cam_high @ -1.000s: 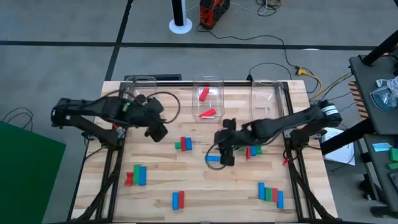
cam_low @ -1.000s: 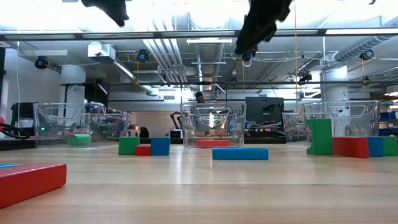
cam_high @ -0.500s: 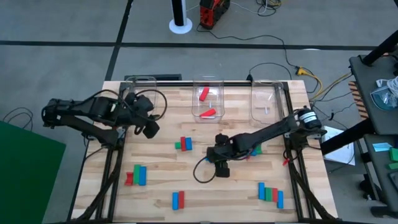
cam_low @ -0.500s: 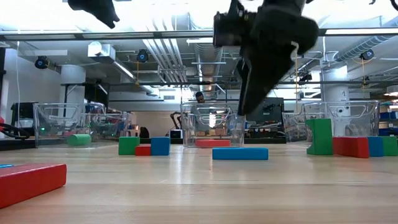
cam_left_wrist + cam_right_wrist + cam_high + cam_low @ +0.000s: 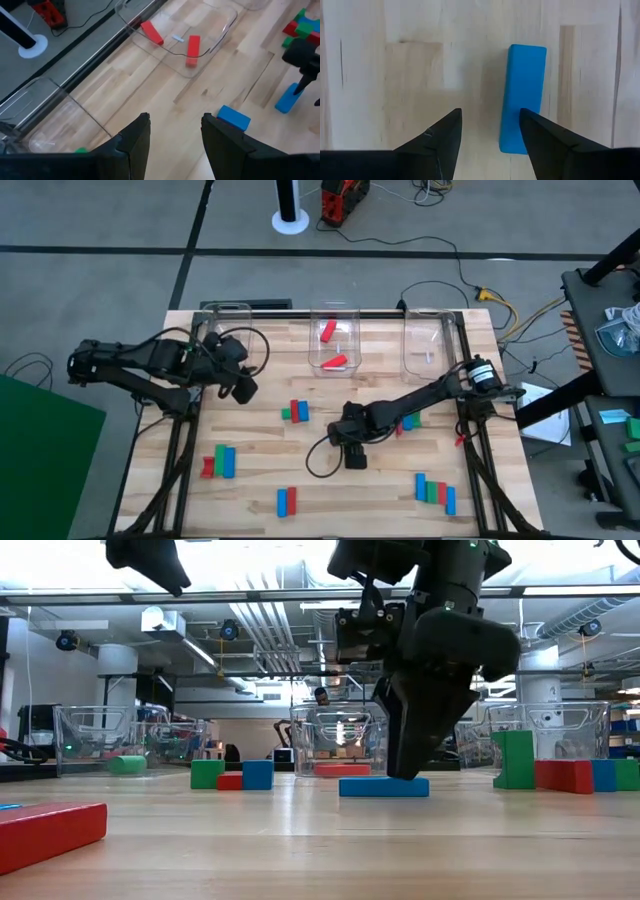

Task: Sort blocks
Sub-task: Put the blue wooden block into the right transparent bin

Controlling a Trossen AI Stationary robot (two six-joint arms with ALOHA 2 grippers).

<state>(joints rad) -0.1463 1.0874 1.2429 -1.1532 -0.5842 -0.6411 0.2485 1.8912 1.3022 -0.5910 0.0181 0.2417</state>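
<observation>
Solid blue block [image 5: 522, 98] (flat on wood) beneath right claw [image 5: 490, 135].

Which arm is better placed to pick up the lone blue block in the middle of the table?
Right. The right gripper hangs open just over the blue block; the left gripper hovers far off by the clear bins.

One camera hangs overhead, looking straight down on the whole table [image 5: 250, 460]. Another sits at tabletop height, looking level across into the room behind. Each wrist has its own: the right one stares straight down, very close to a blue block [image 5: 522, 97]; the left looks farther out over the middle bin [image 5: 220, 30]. All but the overhead one catch that blue block.
</observation>
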